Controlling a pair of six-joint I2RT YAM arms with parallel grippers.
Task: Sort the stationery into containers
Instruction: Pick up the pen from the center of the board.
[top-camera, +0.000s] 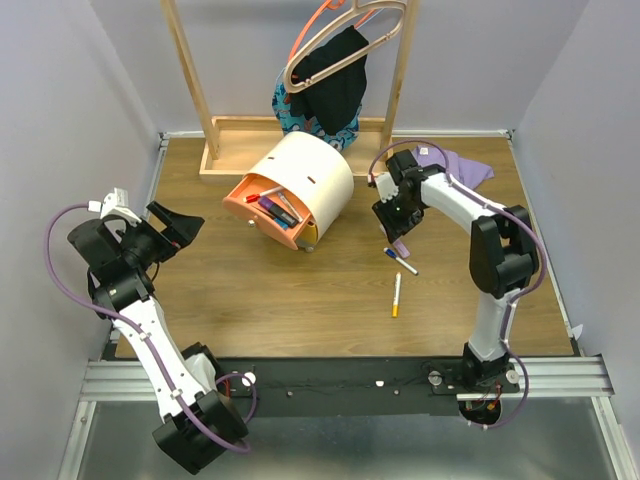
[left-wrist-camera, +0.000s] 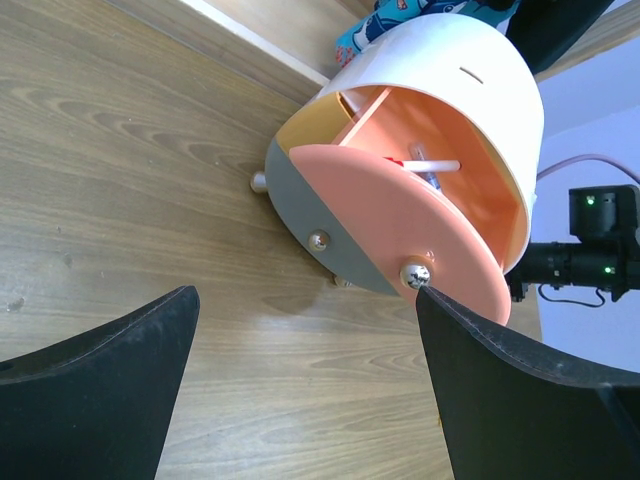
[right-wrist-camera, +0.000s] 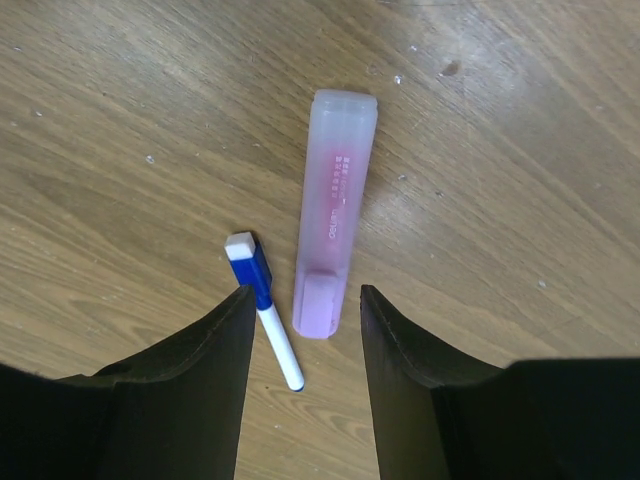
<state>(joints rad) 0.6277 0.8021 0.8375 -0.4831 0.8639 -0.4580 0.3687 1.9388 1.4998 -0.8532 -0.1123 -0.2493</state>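
Note:
The cream drum chest (top-camera: 300, 185) lies tilted at the table's middle back. Its orange drawer (top-camera: 268, 207) is open and holds several pens; a yellow drawer (top-camera: 308, 237) sits below it. In the left wrist view the orange drawer front (left-wrist-camera: 400, 235) faces me with pens inside. My left gripper (left-wrist-camera: 305, 292) is open and empty, left of the chest (top-camera: 185, 228). My right gripper (right-wrist-camera: 306, 290) is open, straddling the near end of a pink highlighter (right-wrist-camera: 335, 230), just above it, with a blue-capped white pen (right-wrist-camera: 262, 305) by the left finger. An orange-tipped white pen (top-camera: 397, 294) lies nearer.
A wooden rack base (top-camera: 225, 160) runs along the back, with hangers and dark clothes (top-camera: 330, 85) above it. A purple cloth (top-camera: 455, 163) lies at the back right behind the right arm. Grey walls close in both sides.

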